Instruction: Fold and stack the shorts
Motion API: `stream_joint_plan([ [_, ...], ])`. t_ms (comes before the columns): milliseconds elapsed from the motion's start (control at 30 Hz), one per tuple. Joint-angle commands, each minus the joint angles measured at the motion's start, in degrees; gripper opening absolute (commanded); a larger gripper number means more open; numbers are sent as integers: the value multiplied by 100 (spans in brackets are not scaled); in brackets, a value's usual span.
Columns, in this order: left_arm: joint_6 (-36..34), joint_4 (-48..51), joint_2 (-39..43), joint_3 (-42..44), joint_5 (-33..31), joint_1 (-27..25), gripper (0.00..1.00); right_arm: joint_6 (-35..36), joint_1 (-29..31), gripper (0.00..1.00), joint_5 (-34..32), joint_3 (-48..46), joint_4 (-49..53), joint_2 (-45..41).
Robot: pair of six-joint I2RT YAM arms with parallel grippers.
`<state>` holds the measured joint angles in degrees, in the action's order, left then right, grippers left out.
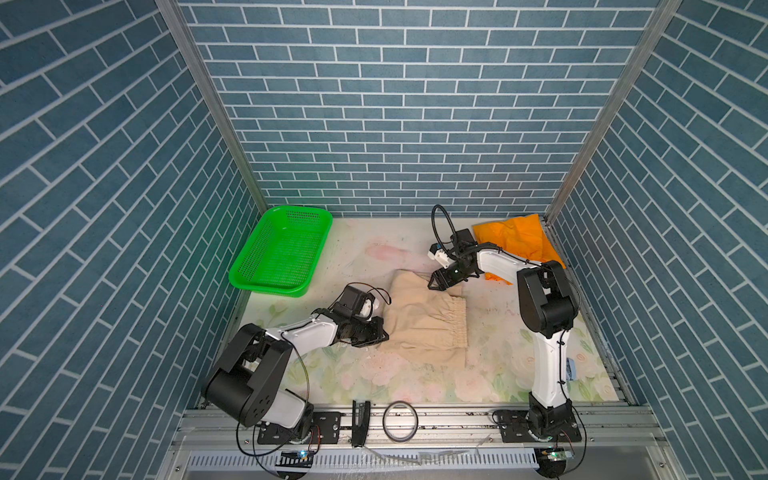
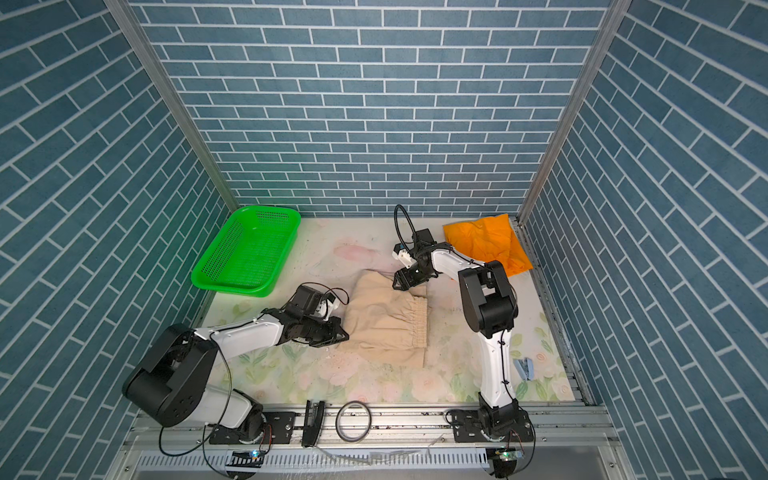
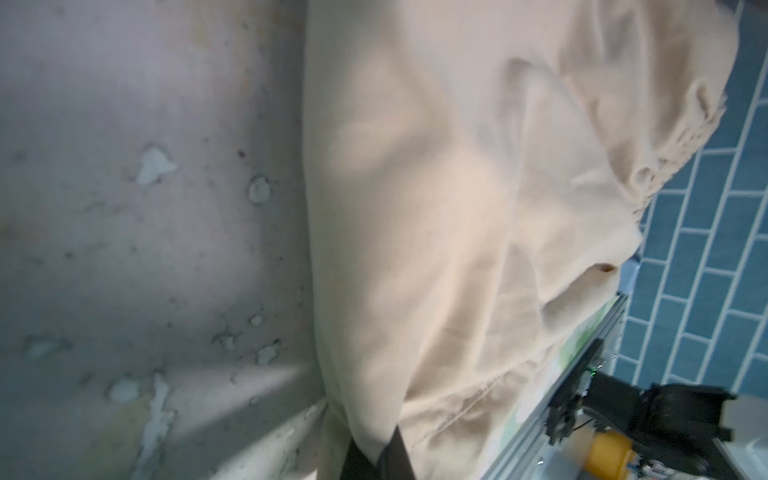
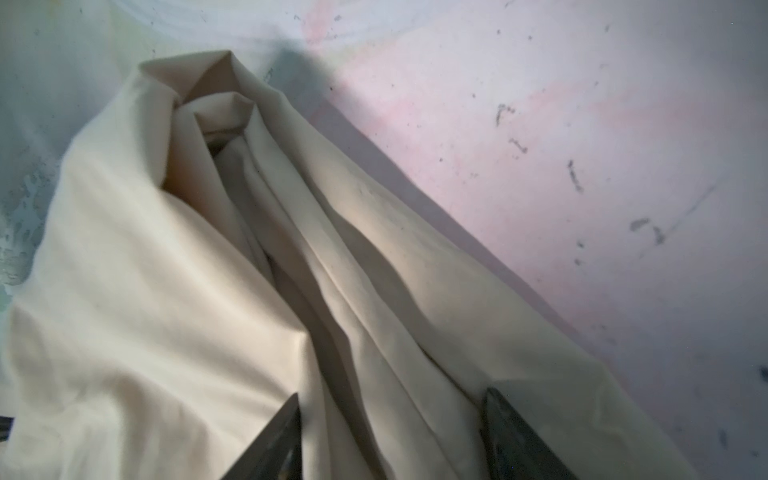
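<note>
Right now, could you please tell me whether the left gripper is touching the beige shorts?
Touching. The left wrist view shows the left gripper closed, pinching the edge of the beige shorts between its dark tips.

The beige shorts (image 1: 419,320) were soft matt cloth, creased, with a puckered waistband. The orange shorts (image 1: 517,241) were matt cloth too. The green basket (image 1: 266,289) was glossy perforated plastic. The table mat (image 1: 490,332) looked scuffed.

The right gripper (image 4: 395,440) is straddling the beige shorts (image 4: 166,311) with fingers (image 4: 274,444) apart; the folds are running away from it toward eleven o'clock on the table (image 4: 582,145).
</note>
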<state>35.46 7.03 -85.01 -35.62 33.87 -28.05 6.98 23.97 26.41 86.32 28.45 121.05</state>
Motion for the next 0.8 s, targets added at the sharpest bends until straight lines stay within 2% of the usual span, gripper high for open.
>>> stream_joint_plan([
  [0, -345, 399, -194, -393, -6, -20, 0, -385, -142, 66, 212, -359, -432, -430],
  [233, -1233, 1371, -839, -1478, -416, 35, 0, -1069, -400, 65, 281, -1527, -1278, -1167],
  [400, -2231, 2709, -1651, -3084, -1267, 385, 0, -1972, -402, 64, 106, -2764, -2071, -2061],
  [533, -2729, 3050, -2382, -4317, -1596, 648, 0, -2867, -335, 62, -268, -4016, -2841, -3034],
  [633, -3066, 3219, -2958, -5205, -1614, 670, 0, -2956, 16, 63, -1049, -4556, -2521, -3728],
  [767, -3240, 3275, -3482, -6014, -1153, 674, 0, -2928, 449, 63, -1481, -4654, -1745, -4205],
])
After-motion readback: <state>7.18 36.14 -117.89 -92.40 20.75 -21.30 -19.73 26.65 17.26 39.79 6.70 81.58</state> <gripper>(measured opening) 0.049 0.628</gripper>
